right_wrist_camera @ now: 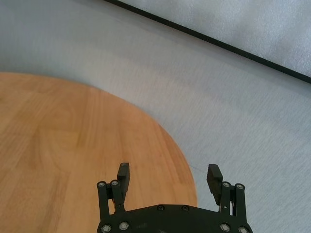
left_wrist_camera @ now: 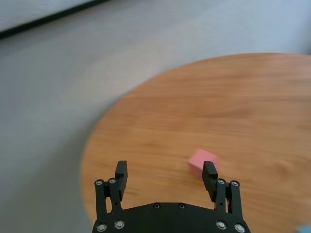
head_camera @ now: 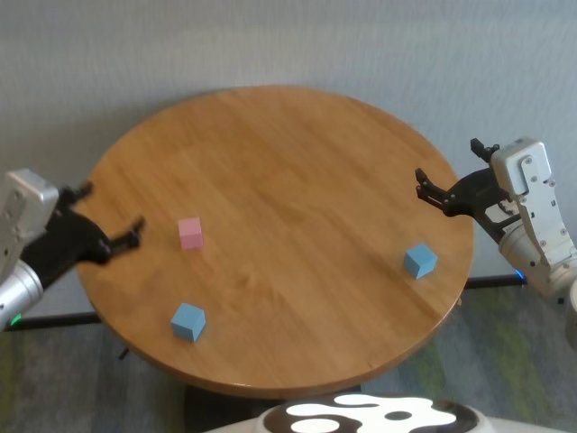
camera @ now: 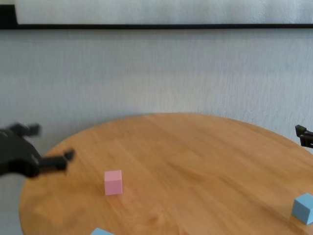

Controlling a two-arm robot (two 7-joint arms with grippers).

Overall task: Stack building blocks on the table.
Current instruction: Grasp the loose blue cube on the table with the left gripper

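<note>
Pink block (head_camera: 190, 233); two light-blue blocks (head_camera: 188, 321); honey-brown wood-grain table (head_camera: 297, 180); black pincers (head_camera: 113, 216).

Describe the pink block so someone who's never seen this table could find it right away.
Start at the round wooden table and look to the robot's left half. The pink block sits there, just ahead of the open left hand. It is the only pink cube; the other two blocks are light blue.
</note>
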